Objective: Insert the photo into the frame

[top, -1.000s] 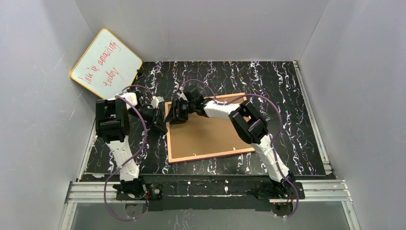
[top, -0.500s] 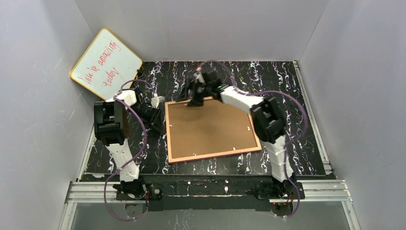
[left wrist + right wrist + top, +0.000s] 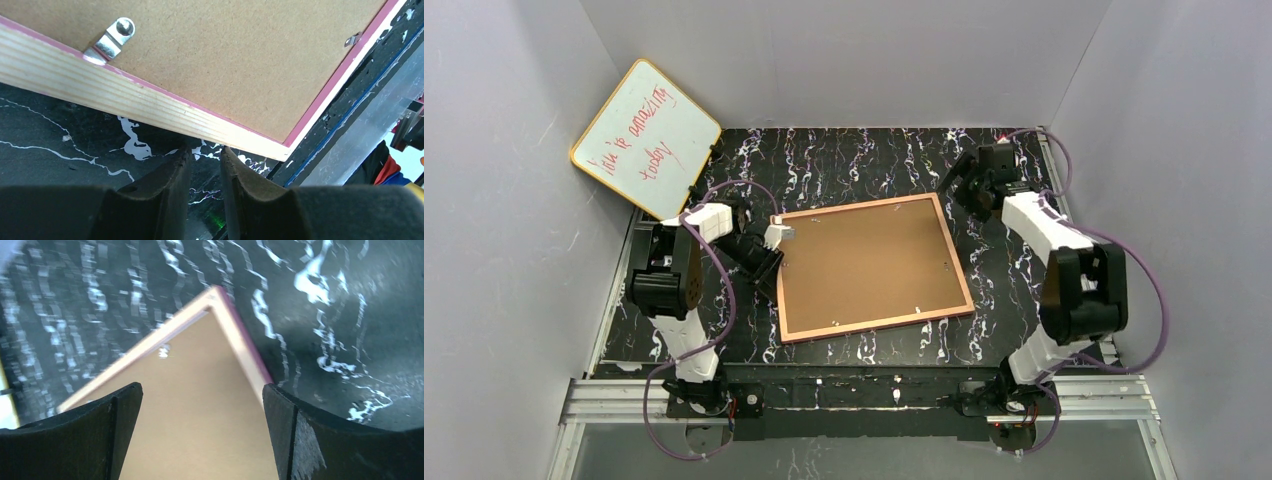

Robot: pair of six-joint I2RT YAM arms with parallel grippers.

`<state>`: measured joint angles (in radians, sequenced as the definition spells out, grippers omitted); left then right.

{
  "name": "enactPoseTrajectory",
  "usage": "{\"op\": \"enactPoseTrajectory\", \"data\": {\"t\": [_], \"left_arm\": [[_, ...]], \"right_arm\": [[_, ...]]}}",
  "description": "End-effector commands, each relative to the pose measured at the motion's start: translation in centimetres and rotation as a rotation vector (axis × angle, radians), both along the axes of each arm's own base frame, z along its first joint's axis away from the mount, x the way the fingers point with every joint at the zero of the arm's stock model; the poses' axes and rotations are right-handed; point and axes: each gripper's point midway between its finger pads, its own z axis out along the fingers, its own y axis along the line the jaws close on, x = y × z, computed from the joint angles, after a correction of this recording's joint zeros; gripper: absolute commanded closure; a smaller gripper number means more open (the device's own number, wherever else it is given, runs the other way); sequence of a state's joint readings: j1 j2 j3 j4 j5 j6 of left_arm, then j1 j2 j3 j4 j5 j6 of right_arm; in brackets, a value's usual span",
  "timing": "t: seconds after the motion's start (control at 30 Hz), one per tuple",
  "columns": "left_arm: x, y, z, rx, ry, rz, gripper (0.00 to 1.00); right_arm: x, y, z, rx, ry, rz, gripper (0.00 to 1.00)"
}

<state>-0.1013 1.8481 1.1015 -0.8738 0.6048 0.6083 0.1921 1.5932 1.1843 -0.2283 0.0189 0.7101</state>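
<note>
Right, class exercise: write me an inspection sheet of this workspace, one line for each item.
Surface: black, white-veined table.
Job's things: frame lies face down, brown backing board set in it; photo not visible.
Clutter: whiteboard with red writing leans in the far left corner.
Grippers: left gripper slightly open, empty, just short of the frame's left edge; right gripper wide open, empty, near its far right corner.
Cables: purple cables loop along both arms.
Surroundings: grey walls; metal rail at the near edge.

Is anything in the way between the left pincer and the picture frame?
Nothing visible is. The left pincer sits right by the frame, at its wooden edge, and only a sliver of bare black table shows between them. It holds nothing.
</note>
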Motion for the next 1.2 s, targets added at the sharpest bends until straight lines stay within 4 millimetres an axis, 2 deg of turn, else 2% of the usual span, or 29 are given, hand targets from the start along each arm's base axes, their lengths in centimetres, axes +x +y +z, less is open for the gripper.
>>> {"op": "enactPoseTrajectory", "data": {"t": [0.0, 0.17, 0.33, 0.4, 0.5, 0.6, 0.63, 0.73, 0.8, 0.87, 0.93, 1.03, 1.17], "left_arm": [[-0.3, 0.0, -0.2, 0.027, -0.041, -0.023, 0.73], [-0.8, -0.3, -0.3, 0.037, -0.046, -0.045, 0.72], [-0.7, -0.9, -0.2, 0.043, -0.066, -0.082, 0.72], [-0.7, -1.3, -0.4, 0.047, -0.074, -0.112, 0.73], [0.0, -2.4, -1.0, 0.058, -0.097, -0.139, 0.73], [-0.3, -4.8, -1.1, 0.059, -0.084, -0.188, 0.72], [-0.7, -5.7, -1.1, 0.058, -0.087, -0.216, 0.72], [-3.2, -8.8, -1.1, 0.05, -0.08, -0.331, 0.7], [-5.7, -10.6, -0.7, 0.026, -0.056, -0.435, 0.63], [-8.4, -11.7, 0.2, -0.001, -0.032, -0.545, 0.55], [-9.7, -12.2, 1.5, -0.037, -0.029, -0.6, 0.5], [-9.5, -11.6, 3.0, -0.025, -0.057, -0.632, 0.44], [-7.3, -10.5, 6.4, -0.04, -0.143, -0.608, 0.32]], "right_arm": [[-1.4, -0.6, -6.2, -0.039, 0.178, 0.009, 0.01], [-0.8, 0.8, -8.7, 0.011, 0.23, 0.056, 0.01], [0.0, 2.8, -9.7, 0.091, 0.264, 0.128, 0.01], [0.4, 4.0, -9.4, 0.153, 0.271, 0.145, 0.01], [1.8, 6.5, -8.1, 0.233, 0.206, 0.182, 0.02], [3.3, 10.4, -8.0, 0.274, 0.225, 0.264, 0.03], [4.5, 12.0, -6.9, 0.283, 0.204, 0.299, 0.03], [6.1, 16.5, -6.8, 0.32, 0.194, 0.397, 0.02], [6.8, 18.8, -6.6, 0.358, 0.189, 0.455, 0.02], [7.3, 20.3, -6.7, 0.371, 0.197, 0.504, 0.02], [8.1, 20.5, -6.6, 0.338, 0.187, 0.519, 0.02], [9.5, 19.3, -5.3, 0.274, 0.129, 0.502, 0.01], [11.0, 16.5, -2.0, 0.185, 0.038, 0.45, 0.01]]}}
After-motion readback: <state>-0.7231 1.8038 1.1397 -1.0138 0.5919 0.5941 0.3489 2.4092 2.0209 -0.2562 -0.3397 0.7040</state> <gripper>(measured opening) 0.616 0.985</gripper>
